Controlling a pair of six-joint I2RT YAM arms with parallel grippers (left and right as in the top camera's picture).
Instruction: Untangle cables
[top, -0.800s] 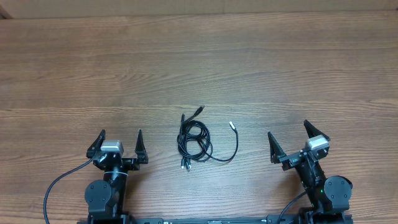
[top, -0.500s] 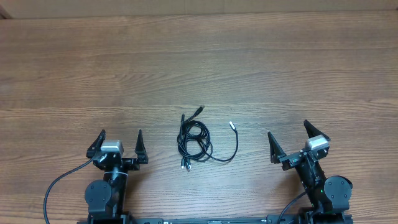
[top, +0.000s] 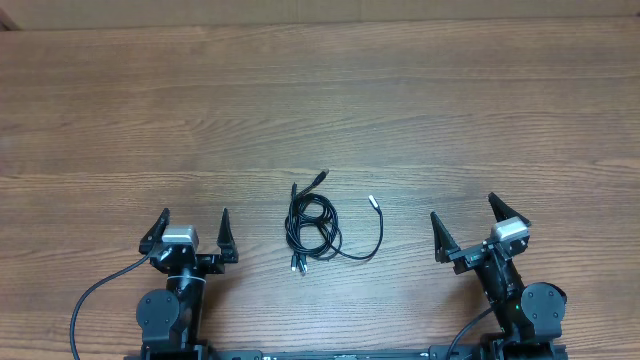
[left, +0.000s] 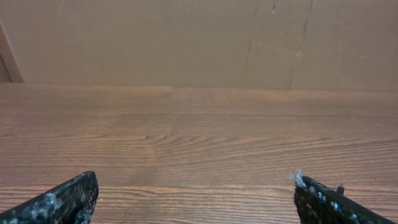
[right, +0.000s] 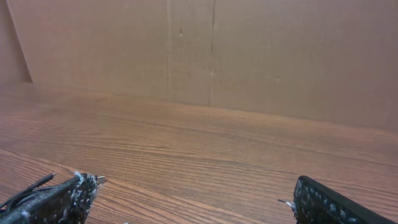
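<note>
Untangling seems not yet begun: the thin black looped cables (top: 312, 228) lie bundled on the brown wooden table (top: 320, 100) between the left gripper (top: 194, 215) and right gripper (top: 463, 207), both spread wide and empty, so next one must reach in for a loose strand.

My left gripper (top: 194, 216), right gripper (top: 463, 208): black pointed fingers (left: 62, 199), white-speckled; grey block (top: 178, 237) behind each. Round black joints (top: 163, 312) further back. Thick black wire (top: 76, 322) behind left gripper.
</note>
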